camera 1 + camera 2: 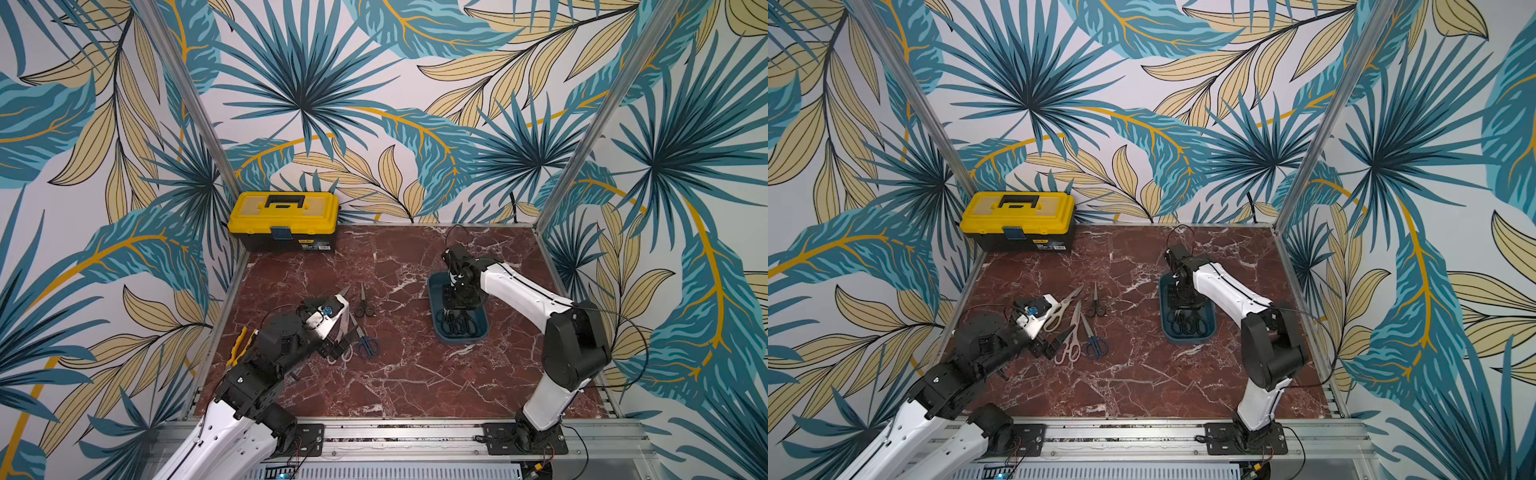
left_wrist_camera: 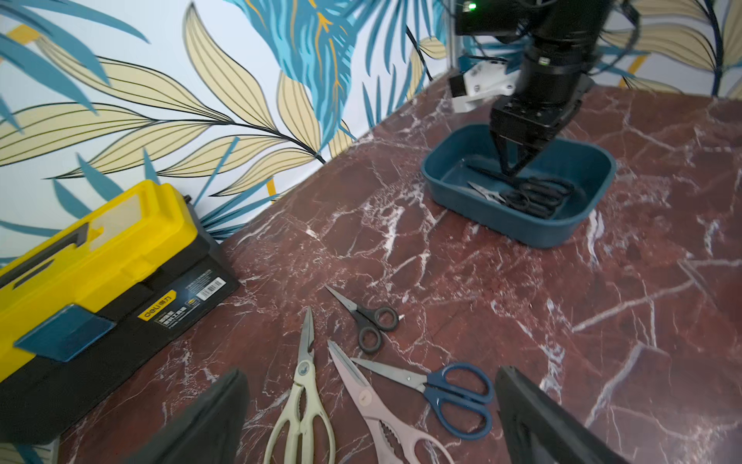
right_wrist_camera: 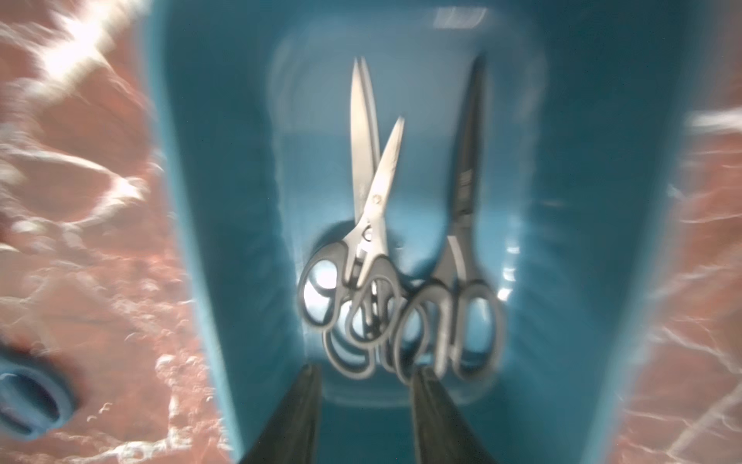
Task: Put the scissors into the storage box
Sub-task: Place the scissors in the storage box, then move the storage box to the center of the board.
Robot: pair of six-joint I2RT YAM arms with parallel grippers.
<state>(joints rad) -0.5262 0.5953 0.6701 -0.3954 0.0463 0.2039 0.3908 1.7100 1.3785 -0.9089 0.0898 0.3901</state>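
Some scissors (image 2: 530,197) in storage box (image 2: 518,231); toolbox (image 1: 284,216) back-left

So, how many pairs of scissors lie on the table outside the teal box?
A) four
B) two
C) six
A: the cream-handled pair, pink-handled pair, blue-handled pair and one small black-handled pair lie on the table, outside the storage box.

steel-bladed scissors (image 3: 371,201) — plastic box (image 3: 225,241) (smooth)

Seven pairs of scissors (image 2: 431,386), one storage box (image 2: 502,225), one toolbox (image 2: 120,241), one pair of pliers (image 1: 240,341).
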